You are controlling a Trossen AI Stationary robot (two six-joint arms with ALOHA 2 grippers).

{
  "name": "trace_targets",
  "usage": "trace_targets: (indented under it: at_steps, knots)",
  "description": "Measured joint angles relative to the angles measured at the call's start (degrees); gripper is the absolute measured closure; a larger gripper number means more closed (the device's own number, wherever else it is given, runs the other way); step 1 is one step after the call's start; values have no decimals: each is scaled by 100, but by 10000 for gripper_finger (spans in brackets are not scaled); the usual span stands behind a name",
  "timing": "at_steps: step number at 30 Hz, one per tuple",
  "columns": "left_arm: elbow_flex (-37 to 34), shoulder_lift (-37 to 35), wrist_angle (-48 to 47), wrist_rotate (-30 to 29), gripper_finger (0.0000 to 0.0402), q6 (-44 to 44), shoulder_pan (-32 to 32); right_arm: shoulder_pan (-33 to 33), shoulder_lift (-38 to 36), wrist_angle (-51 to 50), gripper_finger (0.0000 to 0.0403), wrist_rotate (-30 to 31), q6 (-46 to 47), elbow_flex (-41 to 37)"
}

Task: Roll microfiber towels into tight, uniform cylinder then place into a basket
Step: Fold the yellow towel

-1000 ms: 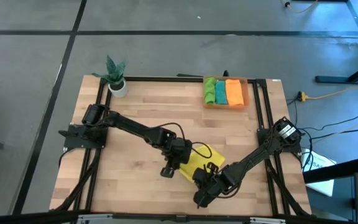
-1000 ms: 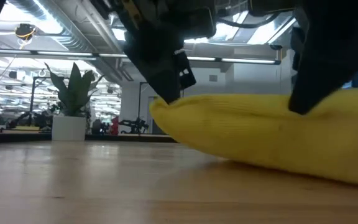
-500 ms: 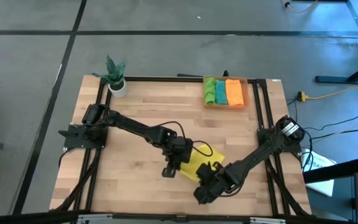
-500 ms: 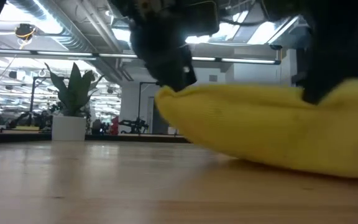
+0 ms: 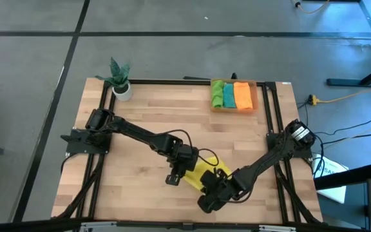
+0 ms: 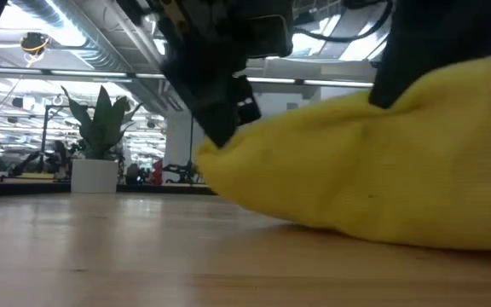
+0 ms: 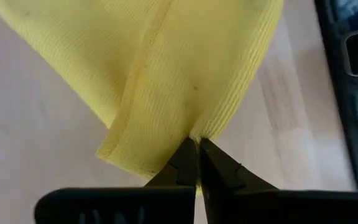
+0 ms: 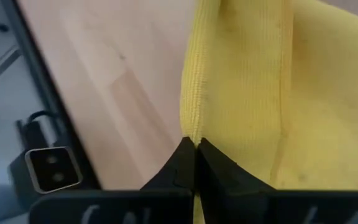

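Pale wooden planking fills the middle of the high view, a tabletop [image 5: 140, 116] ringed by a dark frame on a grey floor, with a small potted plant [image 5: 119, 78] at its upper-left corner. At the upper right sits the orange basket [image 5: 255, 96], already holding three rolled towels side by side: the green towel [image 5: 217, 95], the teal towel [image 5: 228, 95] and the orange towel [image 5: 242, 95].

Your work is at the lower centre of that view. The yellow towel [image 5: 205, 173] lies there, partly folded over, with an arm on each side. The left gripper [image 7: 197, 160] has its jaws clenched on a folded edge of the cloth; the right gripper [image 8: 194, 158] has its jaws clenched on another hemmed edge. In the low view the towel bulges up off the wood between them, loose rather than tight.

You appear to be straightening the towel before rolling it. To do it well, keep both pinched edges level with each other so the roll comes out even, draw the slack out before the first turn, and let the cloth's lower part drag on the wood to smooth it. Once you start rolling, watch for one end running ahead and coning. The basket is well apart from the jaws, toward the upper right, with little bare room beside the orange roll.
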Motion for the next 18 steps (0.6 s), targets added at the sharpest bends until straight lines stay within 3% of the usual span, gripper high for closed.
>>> trace_targets:
  at_steps: [6, 12, 18]
  knots:
    - [-2, 68, 376, -143, 401, 650, -5, 27, 0, -650, 393, 187, 729, 0]
    - [8, 248, 433, 418, 401, 707, 13, 48, 2, -1265, 391, 81, 1381, 6]
    - [4, 293, 887, -93, 401, 732, 47, 51, 7, -1464, 390, -29, 1379, 3]
